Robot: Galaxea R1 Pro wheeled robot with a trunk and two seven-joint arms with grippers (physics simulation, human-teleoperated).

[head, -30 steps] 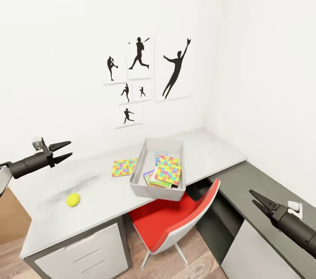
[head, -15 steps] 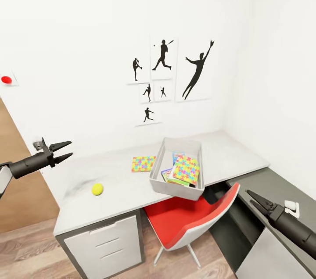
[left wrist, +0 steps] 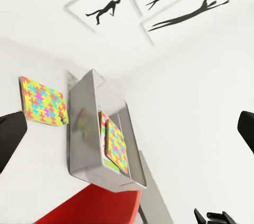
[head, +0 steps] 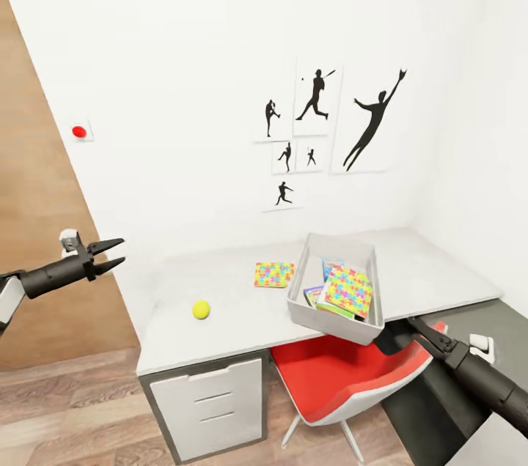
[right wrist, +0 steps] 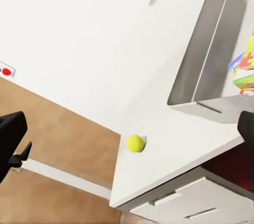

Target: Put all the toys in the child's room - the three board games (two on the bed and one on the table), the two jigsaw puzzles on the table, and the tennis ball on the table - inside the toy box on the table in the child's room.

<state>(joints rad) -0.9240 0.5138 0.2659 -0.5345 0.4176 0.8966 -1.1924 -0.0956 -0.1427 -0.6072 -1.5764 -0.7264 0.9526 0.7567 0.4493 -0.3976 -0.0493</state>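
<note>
On the smooth pale table stands the grey rectangular toy box, holding a flat speckled jigsaw puzzle and what may be board games beneath. Left lie a second puzzle and the round fuzzy tennis ball. Left gripper and right gripper are both spread, empty.

From above and well back, the head camera looks forward and down across the table toward a white corner hung with silhouette prints. The left wrist camera, rolled sideways, faces the same corner from closer in, catching the toy box, a jigsaw puzzle and the prints. The right wrist camera looks back across the tabletop from the opposite side, perhaps slightly above it, taking in the tennis ball and the box's end wall. All three share box and table.
</note>
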